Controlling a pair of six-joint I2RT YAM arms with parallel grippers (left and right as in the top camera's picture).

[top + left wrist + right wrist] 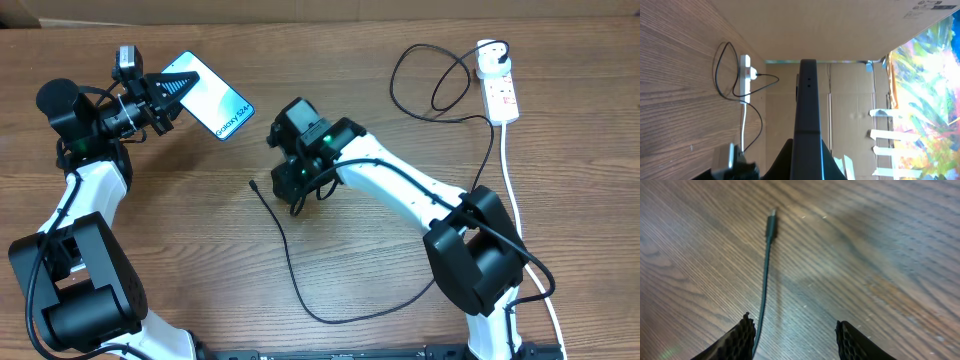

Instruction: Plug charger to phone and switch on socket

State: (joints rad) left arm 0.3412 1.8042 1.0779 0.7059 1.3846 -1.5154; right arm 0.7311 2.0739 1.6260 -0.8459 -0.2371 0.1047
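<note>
Wooden table (330,40); left gripper (183,87) clamps phone (218,102); right gripper (794,324) parted above charger (766,265).

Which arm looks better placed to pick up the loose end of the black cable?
Right. The right gripper hangs open close to the tip of the charger, while the left gripper is shut on the phone.

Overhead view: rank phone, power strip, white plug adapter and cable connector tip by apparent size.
1. phone, held in the left tool, maybe nearer the camera, so its lead is unsure
2. power strip
3. white plug adapter
4. connector tip
</note>
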